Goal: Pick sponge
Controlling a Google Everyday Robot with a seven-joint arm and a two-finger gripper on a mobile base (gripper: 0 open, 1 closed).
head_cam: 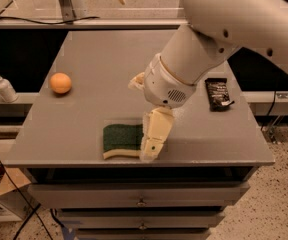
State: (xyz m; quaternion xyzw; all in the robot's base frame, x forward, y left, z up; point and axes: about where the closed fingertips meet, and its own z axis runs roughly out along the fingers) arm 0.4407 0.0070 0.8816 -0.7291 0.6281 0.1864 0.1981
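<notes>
Green sponge (121, 138) flat, scouring side up; gripper (153, 138) overlapping edge.

Gripper (153, 134) hovering near the front edge, over the sponge (121, 139)'s right side. Orange ball (60, 83) crowds the left edge, black bar (217, 93) the right edge. The bench (109, 54) lies open toward the back corners.
</notes>
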